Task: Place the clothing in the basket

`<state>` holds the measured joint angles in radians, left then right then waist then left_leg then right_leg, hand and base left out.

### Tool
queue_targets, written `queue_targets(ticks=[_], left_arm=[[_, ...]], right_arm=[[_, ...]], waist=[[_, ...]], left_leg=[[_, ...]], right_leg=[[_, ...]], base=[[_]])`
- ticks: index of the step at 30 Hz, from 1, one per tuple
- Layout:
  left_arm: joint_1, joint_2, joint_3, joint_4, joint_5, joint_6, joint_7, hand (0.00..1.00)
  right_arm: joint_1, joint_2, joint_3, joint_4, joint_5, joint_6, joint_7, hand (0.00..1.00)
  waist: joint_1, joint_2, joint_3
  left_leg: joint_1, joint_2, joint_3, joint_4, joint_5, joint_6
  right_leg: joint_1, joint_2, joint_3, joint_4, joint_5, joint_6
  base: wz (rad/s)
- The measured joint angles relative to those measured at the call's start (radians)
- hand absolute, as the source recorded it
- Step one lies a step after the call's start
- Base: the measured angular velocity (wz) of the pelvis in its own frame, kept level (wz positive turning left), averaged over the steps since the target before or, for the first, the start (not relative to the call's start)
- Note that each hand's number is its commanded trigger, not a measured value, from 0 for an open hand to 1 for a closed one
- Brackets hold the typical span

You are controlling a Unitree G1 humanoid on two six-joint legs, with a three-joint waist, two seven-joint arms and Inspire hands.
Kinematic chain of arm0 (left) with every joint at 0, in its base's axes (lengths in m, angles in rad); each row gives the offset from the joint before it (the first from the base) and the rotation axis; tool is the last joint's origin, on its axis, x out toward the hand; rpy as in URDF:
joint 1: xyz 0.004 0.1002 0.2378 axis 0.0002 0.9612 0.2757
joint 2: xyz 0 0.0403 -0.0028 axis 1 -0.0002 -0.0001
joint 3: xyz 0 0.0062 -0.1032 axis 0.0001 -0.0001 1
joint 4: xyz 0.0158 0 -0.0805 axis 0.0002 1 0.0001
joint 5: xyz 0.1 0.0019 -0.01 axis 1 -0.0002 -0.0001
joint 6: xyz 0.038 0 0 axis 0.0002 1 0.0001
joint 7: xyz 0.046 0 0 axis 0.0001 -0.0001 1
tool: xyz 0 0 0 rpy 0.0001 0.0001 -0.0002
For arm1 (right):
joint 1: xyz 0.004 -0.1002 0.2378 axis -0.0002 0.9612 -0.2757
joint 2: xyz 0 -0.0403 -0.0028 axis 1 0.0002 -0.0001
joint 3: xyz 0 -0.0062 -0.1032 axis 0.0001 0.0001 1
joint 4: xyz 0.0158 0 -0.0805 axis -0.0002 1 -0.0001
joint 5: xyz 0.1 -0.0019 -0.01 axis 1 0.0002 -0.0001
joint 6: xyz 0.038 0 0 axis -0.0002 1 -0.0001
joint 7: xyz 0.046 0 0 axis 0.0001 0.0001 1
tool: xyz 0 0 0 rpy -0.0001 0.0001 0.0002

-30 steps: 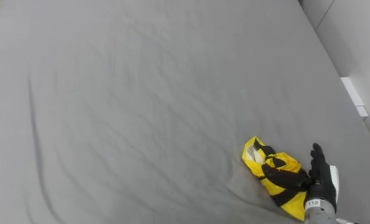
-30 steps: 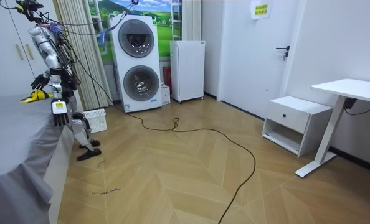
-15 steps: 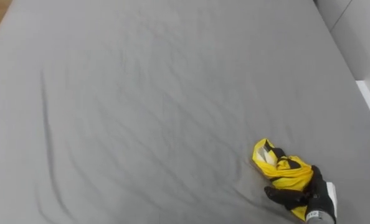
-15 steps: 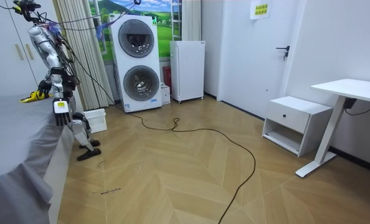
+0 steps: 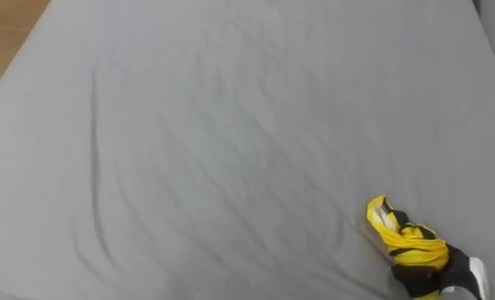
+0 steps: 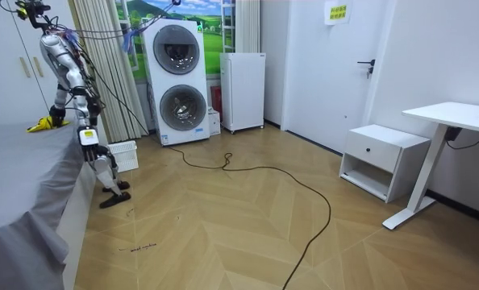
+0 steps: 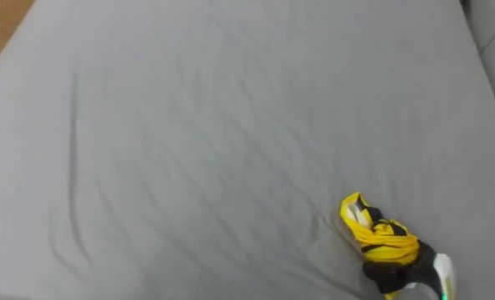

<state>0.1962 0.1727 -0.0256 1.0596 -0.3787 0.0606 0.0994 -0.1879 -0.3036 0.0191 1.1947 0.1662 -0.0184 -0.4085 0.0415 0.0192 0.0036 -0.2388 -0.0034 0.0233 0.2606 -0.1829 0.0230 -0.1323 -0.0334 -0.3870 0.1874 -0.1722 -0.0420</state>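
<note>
Right robot hand [image 5: 437, 279] clutches yellow cloth [image 5: 404, 236] on bed [image 5: 231, 125]

Fingers of the right robot hand curl round one end of the yellow cloth, bunched on the grey bed. The left robot hand [image 6: 87, 138] hangs beside the bed's edge.

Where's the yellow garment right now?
Lower right of the left eye view, the yellow garment lies on the grey bed, gripped by the right hand.

Light: bright, even, diffuse. Grey bed [image 5: 231, 125]: soft shading along the creases across its top, and a darker fold against the yellow garment [image 5: 402, 237]. Bed's hanging side: dimmer. Wooden floor [image 6: 223, 225] beside the bed: pale sheen.
</note>
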Motion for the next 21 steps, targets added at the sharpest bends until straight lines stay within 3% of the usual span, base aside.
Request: queue_targets(ticks=[2,4,8,12,14,16,20,21], left_arm=[[0.000,0.000,-0.001,0.003,0.000,0.008,-0.001,0.00],[0.000,0.005,0.004,0.002,0.004,0.017,-0.001,0.00],[-0.007,0.019,0.004,-0.002,0.024,0.018,-0.003,0.00],[-0.009,0.019,0.004,-0.003,0.029,0.001,0.000,0.00],[-0.017,0.019,0.012,-0.009,0.037,-0.004,0.003,0.00],[-0.011,0.019,0.019,-0.025,0.037,-0.009,0.004,0.00],[-0.002,0.019,0.023,-0.066,0.038,-0.018,0.007,0.00],[-0.003,0.019,0.023,-0.076,0.039,-0.018,0.007,0.00]], right_arm=[[-0.017,-0.025,-0.005,0.015,0.034,0.006,-0.009,1.00],[-0.030,-0.048,-0.027,0.015,0.065,0.017,-0.026,1.00],[-0.032,-0.054,-0.064,0.007,0.103,0.020,-0.027,1.00],[0.000,-0.050,-0.062,-0.041,0.154,0.020,-0.005,1.00],[0.037,-0.041,-0.067,-0.088,0.155,0.020,0.021,1.00],[0.074,-0.030,-0.073,-0.150,0.156,0.024,0.039,1.00],[0.170,-0.012,-0.084,-0.342,0.134,0.027,0.054,1.00],[0.210,-0.012,-0.084,-0.424,0.136,0.029,0.055,1.00]], waist=[[0.012,0.009,-0.0037],[0.026,0.028,-0.0005],[0.024,0.029,-0.0011],[0.020,0.011,0.0065],[0.017,-0.010,0.0117],[0.012,-0.028,0.0109],[-0.033,-0.063,0.0084],[-0.039,-0.073,0.0047]], left_leg=[[-0.014,0.000,-0.002,-0.001,0.006,0.000],[-0.031,-0.002,0.000,-0.002,0.012,-0.002],[-0.031,-0.002,0.013,-0.013,0.028,-0.004],[0.024,-0.004,0.032,-0.060,0.035,-0.006],[0.053,-0.004,0.050,-0.071,0.035,-0.006],[0.076,-0.005,0.058,-0.077,0.035,-0.006],[0.123,-0.010,0.078,-0.084,0.035,-0.006],[0.140,-0.009,0.094,-0.090,0.035,-0.006]], right_leg=[[-0.017,-0.002,-0.003,0.000,0.004,-0.002],[-0.032,-0.004,-0.003,-0.001,0.007,-0.004],[-0.044,-0.006,-0.001,-0.001,0.006,-0.006],[-0.020,-0.005,0.027,-0.006,0.004,-0.004],[-0.003,-0.005,0.046,-0.007,0.000,-0.002],[0.010,-0.006,0.065,-0.007,-0.002,0.000],[0.048,-0.009,0.101,-0.008,-0.008,0.007],[0.055,-0.006,0.120,-0.007,-0.009,0.008]], base=[[0.03],[0.00],[0.01],[-0.18],[-0.19],[-0.27],[-0.16],[-0.42]])
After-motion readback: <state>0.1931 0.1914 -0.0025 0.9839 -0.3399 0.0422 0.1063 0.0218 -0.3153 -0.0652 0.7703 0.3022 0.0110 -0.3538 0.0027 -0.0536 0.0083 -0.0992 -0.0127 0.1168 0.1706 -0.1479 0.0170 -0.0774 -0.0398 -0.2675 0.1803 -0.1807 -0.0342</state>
